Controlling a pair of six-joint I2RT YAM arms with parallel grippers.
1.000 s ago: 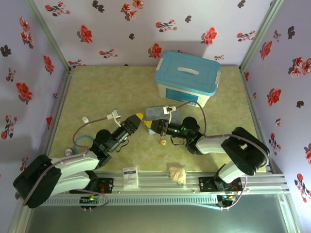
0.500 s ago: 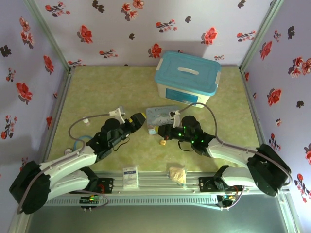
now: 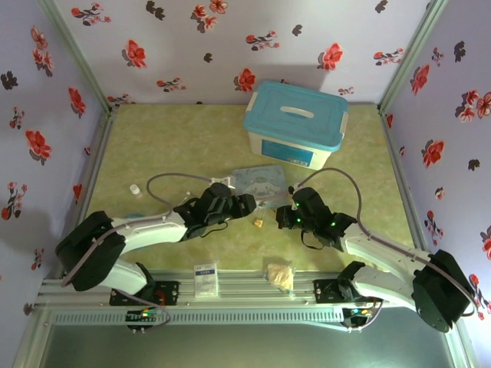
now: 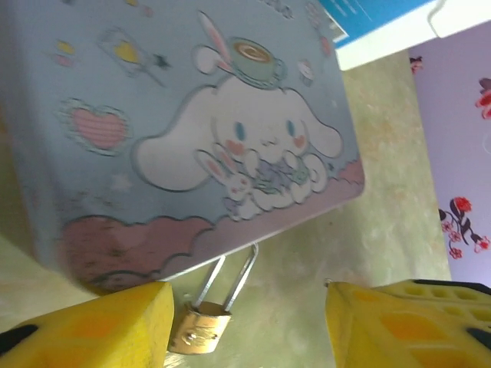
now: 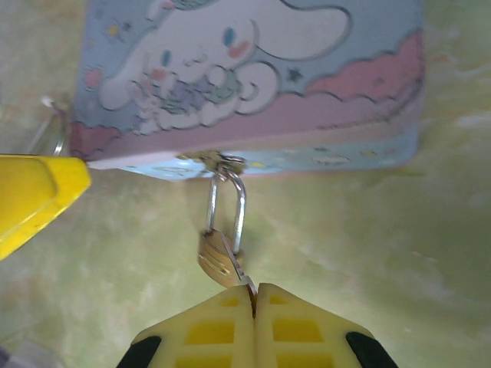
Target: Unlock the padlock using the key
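You're at the key-in-lock step. Your right hand (image 5: 255,300) is pressed together on the key (image 5: 245,281), whose tip meets the padlock (image 5: 219,257). The padlock lies on the surface (image 5: 368,230), hooked to the tin's (image 5: 253,77) clasp. Your left hand (image 4: 247,316) is spread above and short of the padlock. Next, I'd steady the padlock, then twist the key.

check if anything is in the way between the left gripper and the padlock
Nothing visible is. The left gripper is open, and the padlock lies on the mat beyond and below its fingers. Its loop runs up to the blue tin, beyond the gripper.
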